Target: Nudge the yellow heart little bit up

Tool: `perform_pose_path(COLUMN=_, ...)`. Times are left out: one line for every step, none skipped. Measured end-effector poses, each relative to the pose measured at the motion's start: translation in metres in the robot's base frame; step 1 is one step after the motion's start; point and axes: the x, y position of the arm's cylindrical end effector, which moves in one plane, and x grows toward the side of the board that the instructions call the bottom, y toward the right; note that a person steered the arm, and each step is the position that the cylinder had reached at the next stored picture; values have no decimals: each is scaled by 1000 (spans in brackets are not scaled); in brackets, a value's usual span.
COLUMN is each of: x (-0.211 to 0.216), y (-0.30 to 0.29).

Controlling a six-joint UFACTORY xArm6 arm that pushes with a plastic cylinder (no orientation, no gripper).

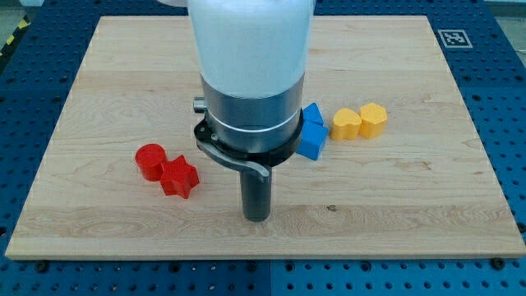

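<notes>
The yellow heart [346, 124] lies on the wooden board [427, 197] at the view's right of centre, touching a yellow hexagonal block [374, 119] on its right. My tip [256, 217] rests on the board near the bottom centre, well to the lower left of the heart and apart from every block. Two blue blocks [311, 133] sit just left of the heart, partly hidden by my arm.
A red cylinder [150, 161] and a red star-shaped block [180, 178] lie touching at the left, to the left of my tip. My arm's body hides the board's upper middle. A marker tag [454, 38] sits at the top right corner.
</notes>
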Motion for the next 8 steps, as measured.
perform_pose_path(x=2, y=1)
perform_pose_path(x=3, y=3)
perform_pose_path(x=3, y=3)
perform_pose_path(x=3, y=3)
perform_pose_path(x=3, y=9)
perform_pose_path(x=-8, y=26)
perform_pose_path(x=-18, y=53)
perform_pose_path(x=-18, y=78)
